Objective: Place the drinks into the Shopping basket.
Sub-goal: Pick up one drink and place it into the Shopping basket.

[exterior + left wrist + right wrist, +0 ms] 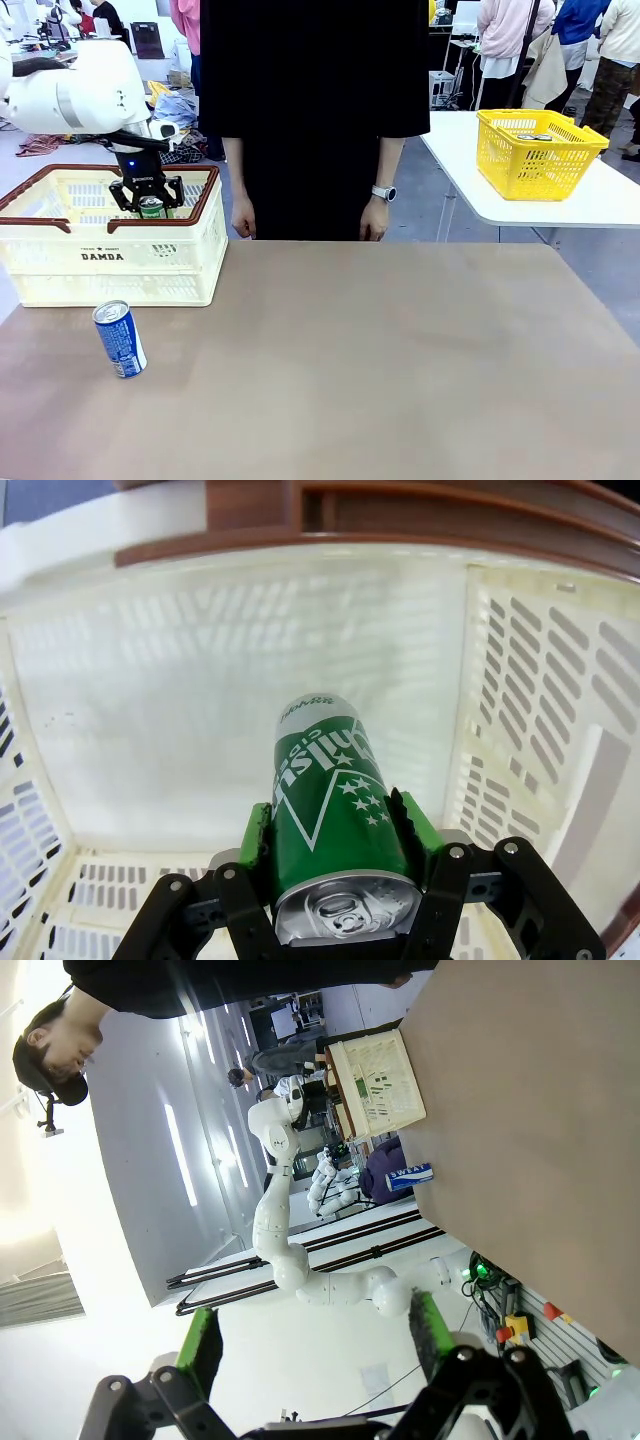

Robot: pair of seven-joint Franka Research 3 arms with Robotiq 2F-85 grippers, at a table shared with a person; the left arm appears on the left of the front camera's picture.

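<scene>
Green aluminium can [325, 780], smooth cylinder, hangs clamped in left claw [332, 825] inside slotted cream plastic basket [150, 680]; right claw [315, 1315] gapes wide, empty.

Glossy printed metal on the green can [330, 800], bare silvery top. Same shiny metal skin on the blue can [120, 339]. Smooth, faintly glossy cream plastic for the Shopping basket [60, 270], with slotted walls and a brown plastic rim. Matt, even grey-brown surface on the table [400, 360]. Ribbed green pads [258, 840], rubbery-looking, on matt black jaws. Smooth glossy white shell on the left arm [80, 95]. Bright yellow plastic mesh for the smaller basket [535, 150].
</scene>
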